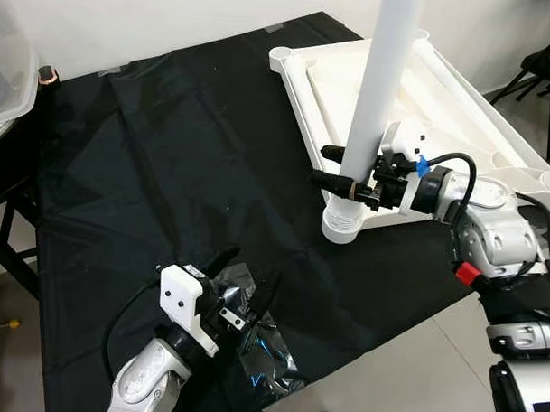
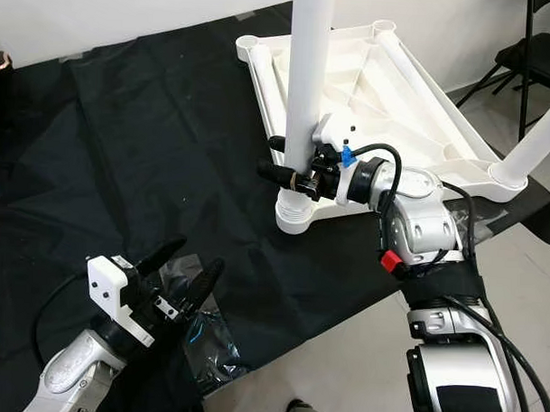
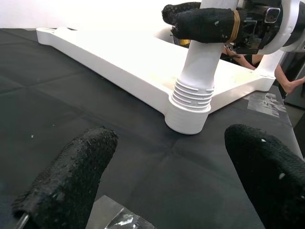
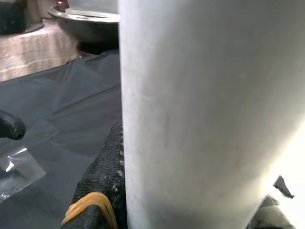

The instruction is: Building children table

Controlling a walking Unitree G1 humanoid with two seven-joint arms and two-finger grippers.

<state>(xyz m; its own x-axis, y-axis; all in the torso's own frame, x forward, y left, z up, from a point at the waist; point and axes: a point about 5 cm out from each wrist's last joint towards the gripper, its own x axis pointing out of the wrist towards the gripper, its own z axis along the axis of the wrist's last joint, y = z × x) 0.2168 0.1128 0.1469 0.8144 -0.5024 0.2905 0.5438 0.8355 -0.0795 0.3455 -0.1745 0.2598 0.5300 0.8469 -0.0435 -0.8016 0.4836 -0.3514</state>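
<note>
1. The left gripper (image 1: 245, 282) hovers with fingers spread over a clear plastic bag (image 1: 261, 346) on the black cloth (image 1: 150, 165).
2. The right gripper (image 1: 335, 167) is clamped on the upright white table leg (image 1: 378, 92), seated in the corner socket of the upturned white tabletop (image 1: 459, 113).

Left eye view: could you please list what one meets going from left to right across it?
Clear plastic bin → left gripper over a clear plastic bag → white table leg held by the right gripper → upturned white tabletop → black chair.
</note>
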